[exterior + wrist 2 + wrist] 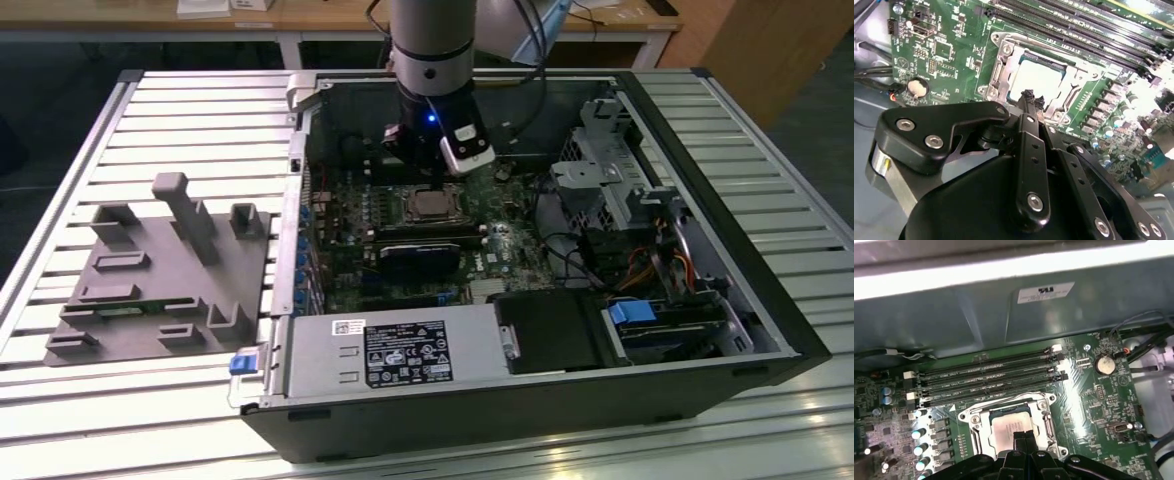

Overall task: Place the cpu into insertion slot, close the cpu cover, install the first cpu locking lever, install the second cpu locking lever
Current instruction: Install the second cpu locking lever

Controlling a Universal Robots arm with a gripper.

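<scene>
Where slatted metal makes up the surface, lies an open computer case on its side, with a grey plastic fixture block right beside it toward the exterior view's left. Inside the case: green motherboard, silver power supply along the near edge, drive cage toward the exterior view's right. Reaching down into the case, the arm, with a small blue light on its wrist. On the board, a row of long black memory slots just beside the insertion slot, plus a round coin battery further off. Seated in the insertion slot, the cpu, dull silver top showing through the window of the cpu cover, which lies flat around it. Directly above the cpu hangs the pincer, black fingers drawn together to a narrow tip, holding nothing, close over the chip's edge; whether touching the chip, cannot tell.
</scene>
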